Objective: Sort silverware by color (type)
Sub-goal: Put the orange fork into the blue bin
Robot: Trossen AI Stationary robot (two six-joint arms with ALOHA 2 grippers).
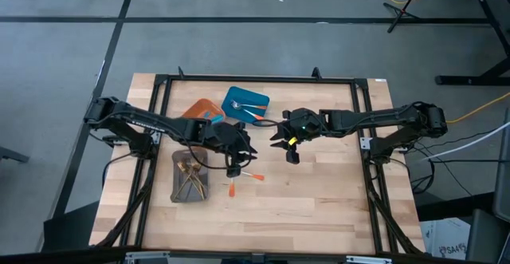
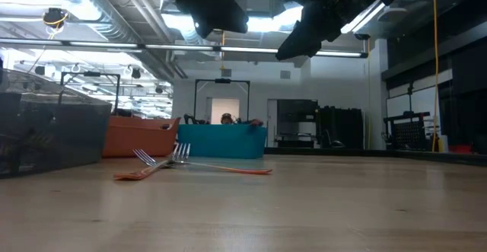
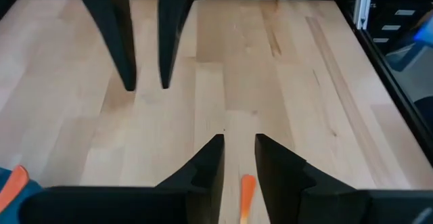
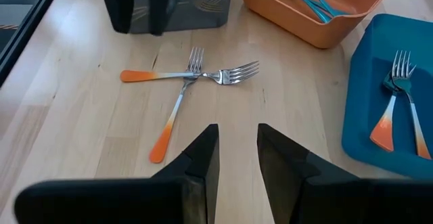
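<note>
Just beside the grey tray, on its side toward the table's middle: two orange-handled forks, crossed near the tines, flat on the wood, handles splayed apart. Directly above them, lifted well clear of the table: left gripper, fingers released, a narrow gap between them, nothing held; one orange handle tip visible on the board through that gap in the left wrist view. Farther from the grey tray on the same side, also raised: right gripper, fingers parted a little, grasping nothing, pointed back toward the forks.

Inside the grey tray: gold-coloured pieces, heaped. Beyond the grey tray, toward the far edge: orange tray with blue-handled pieces in it, then blue tray with orange-handled forks lying side by side.

Open board all round the crossed forks except on the grey tray's side; wide bare wood toward the near edge and the right arm's side. Black frame rail along the table's edges.

Pale butcher-block tabletop. Beyond it grey floor, strip lights and ducts overhead, dark racks at the back.
</note>
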